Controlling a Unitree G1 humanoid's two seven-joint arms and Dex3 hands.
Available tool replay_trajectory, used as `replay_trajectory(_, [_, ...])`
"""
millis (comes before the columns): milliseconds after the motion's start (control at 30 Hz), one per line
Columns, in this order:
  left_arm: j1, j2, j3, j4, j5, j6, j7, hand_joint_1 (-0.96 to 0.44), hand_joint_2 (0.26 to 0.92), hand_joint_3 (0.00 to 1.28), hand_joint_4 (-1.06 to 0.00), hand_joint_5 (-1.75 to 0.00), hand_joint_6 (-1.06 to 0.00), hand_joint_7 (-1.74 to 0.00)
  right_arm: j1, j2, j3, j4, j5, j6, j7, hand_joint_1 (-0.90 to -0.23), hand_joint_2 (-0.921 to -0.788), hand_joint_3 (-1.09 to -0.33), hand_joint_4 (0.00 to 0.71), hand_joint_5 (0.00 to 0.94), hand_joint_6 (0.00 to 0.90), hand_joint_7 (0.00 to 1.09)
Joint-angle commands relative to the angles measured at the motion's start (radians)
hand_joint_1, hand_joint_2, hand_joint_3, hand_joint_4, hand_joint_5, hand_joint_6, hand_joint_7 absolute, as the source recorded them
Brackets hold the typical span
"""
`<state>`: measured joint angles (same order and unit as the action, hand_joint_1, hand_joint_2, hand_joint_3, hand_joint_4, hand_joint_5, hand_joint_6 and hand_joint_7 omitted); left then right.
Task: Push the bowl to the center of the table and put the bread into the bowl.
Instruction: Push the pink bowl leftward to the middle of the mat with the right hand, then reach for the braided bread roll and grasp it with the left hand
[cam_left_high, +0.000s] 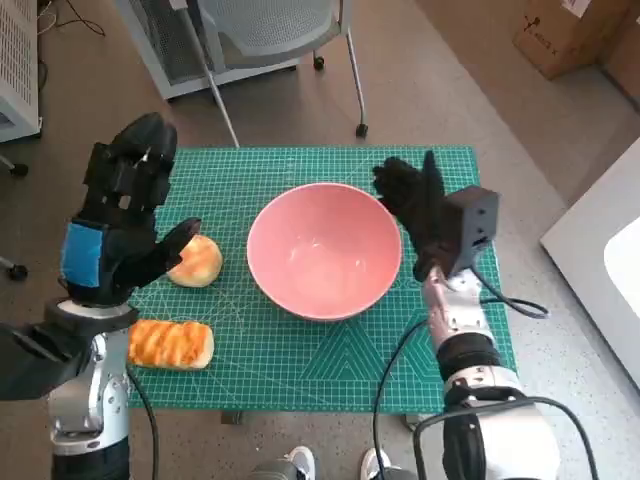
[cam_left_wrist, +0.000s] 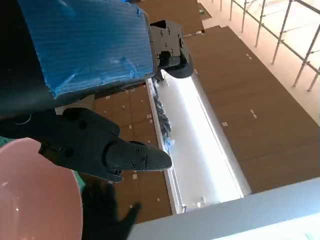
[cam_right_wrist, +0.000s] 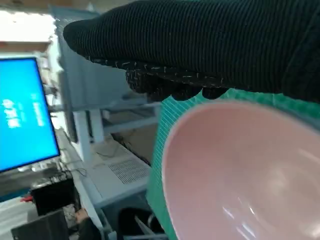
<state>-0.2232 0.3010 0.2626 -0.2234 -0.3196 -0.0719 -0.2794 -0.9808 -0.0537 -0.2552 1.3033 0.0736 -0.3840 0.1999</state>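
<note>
Head view: we've got the right hand (cam_left_high: 412, 197) open in the air beside the pink bowl (cam_left_high: 324, 250), grasping nothing; left hand (cam_left_high: 122, 215) spread wide, empty, thumb high above the round bun (cam_left_high: 196, 261).

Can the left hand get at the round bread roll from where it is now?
Probably yes. The left hand is open well above the round bread roll, with nothing between them. The pink bowl stands apart on the other side, and the long bread lies nearer the robot.
</note>
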Motion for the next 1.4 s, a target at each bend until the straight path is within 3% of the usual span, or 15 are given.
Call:
replay_trajectory(33, [0.012,0.01,0.016,-0.033,0.003,0.001,0.009,-0.53,0.921,0.2,-0.14,-0.01,0.0,-0.68,-0.021,-0.03,-0.003,-0.031,0.006,-0.071,0.016,-0.487,-0.921,-0.74,0.344,0.0,0.491,0.01])
replay_trajectory(200, [0.016,0.028,0.025,-0.069,-0.003,0.027,0.009,-0.54,0.921,0.2,-0.15,-0.02,-0.01,-0.71,-0.026,-0.053,-0.012,-0.059,0.021,-0.181,0.05,-0.513,-0.921,-0.693,0.34,0.0,0.491,0.01])
replay_trajectory(333, [0.023,0.066,0.038,-0.116,0.011,0.053,0.0,-0.51,0.917,0.18,-0.15,-0.01,0.0,-0.68,-0.027,-0.062,-0.03,-0.092,0.061,-0.273,0.142,-0.528,-0.921,-0.667,0.332,0.0,0.484,0.01])
replay_trajectory(533, [0.072,0.25,0.045,-0.239,0.189,0.139,-0.043,-0.43,0.855,0.11,-0.13,0.0,0.0,-0.55,-0.025,-0.055,-0.036,-0.153,0.122,-0.358,0.263,-0.538,-0.921,-0.644,0.313,0.0,0.47,0.0])
replay_trajectory(667, [0.098,0.395,0.04,-0.385,0.276,0.341,-0.105,-0.33,0.792,0.07,-0.11,0.0,0.0,-0.47,-0.024,-0.056,-0.04,-0.172,0.157,-0.363,0.33,-0.552,-0.921,-0.637,0.312,0.001,0.469,0.0])
replay_trajectory(800, [0.083,0.515,0.014,-0.511,0.309,0.582,-0.164,-0.21,0.744,0.04,-0.1,0.0,-0.02,-0.42,-0.028,-0.053,-0.039,-0.178,0.17,-0.369,0.355,-0.567,-0.921,-0.631,0.311,0.001,0.472,0.0])
replay_trajectory(1000, [0.055,0.676,-0.045,-0.651,0.302,0.869,-0.247,0.01,0.716,0.01,-0.08,0.0,-0.17,-0.16,-0.033,-0.036,-0.034,-0.184,0.181,-0.356,0.365,-0.58,-0.921,-0.604,0.319,0.004,0.485,0.01])
replay_trajectory(1167, [0.063,0.78,-0.069,-0.71,0.296,0.98,-0.299,0.07,0.714,0.01,-0.06,0.0,-0.22,-0.07,-0.034,-0.027,-0.032,-0.185,0.178,-0.35,0.36,-0.585,-0.921,-0.572,0.334,0.009,0.504,0.02])
replay_trajectory(1400, [0.101,0.925,-0.106,-0.782,0.296,1.099,-0.365,0.02,0.709,0.0,-0.06,0.0,-0.25,-0.04,-0.035,-0.019,-0.031,-0.183,0.182,-0.341,0.362,-0.577,-0.921,-0.559,0.343,0.01,0.511,0.02])
